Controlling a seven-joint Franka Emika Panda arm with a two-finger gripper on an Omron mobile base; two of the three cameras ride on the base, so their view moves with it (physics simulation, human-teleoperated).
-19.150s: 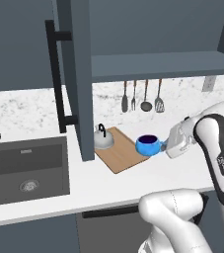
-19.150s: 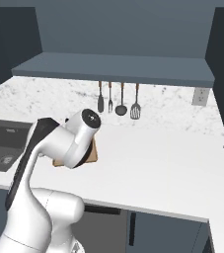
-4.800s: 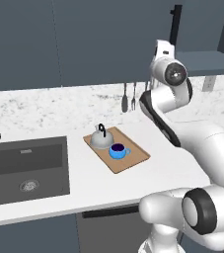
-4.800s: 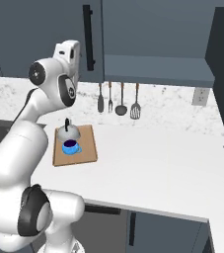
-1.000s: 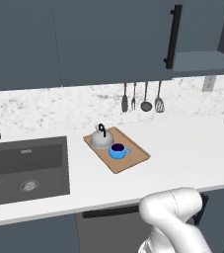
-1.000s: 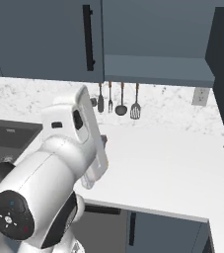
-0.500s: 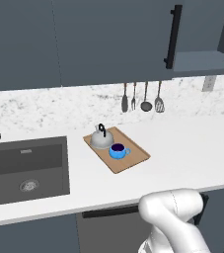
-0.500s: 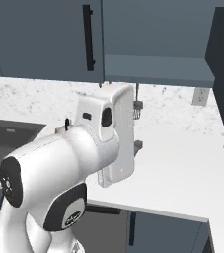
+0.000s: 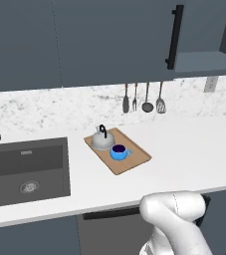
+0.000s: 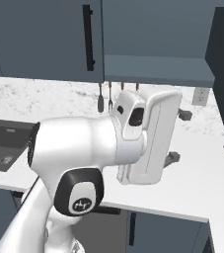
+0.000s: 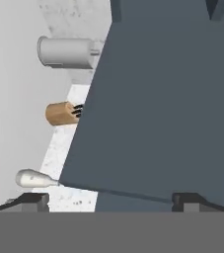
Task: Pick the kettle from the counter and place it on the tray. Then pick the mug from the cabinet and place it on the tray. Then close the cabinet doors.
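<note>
In the left base view a sink (image 9: 27, 169) sits at left, then the kettle (image 9: 103, 140) and mug (image 9: 118, 152) on the tray (image 9: 136, 161), then utensils (image 9: 147, 97) under a closed cabinet door (image 9: 114, 40). The gripper (image 10: 178, 136) stands wide, empty, facing the open right door (image 11: 168, 99).

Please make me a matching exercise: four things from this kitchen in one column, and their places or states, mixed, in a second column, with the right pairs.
1. kettle
2. mug
3. left cabinet door
4. gripper

a. jaws wide open, holding nothing
b. shut
c. on the tray, at its back end
d. on the tray, in front of the kettle

Pairs: 1-c, 2-d, 3-b, 4-a
</note>
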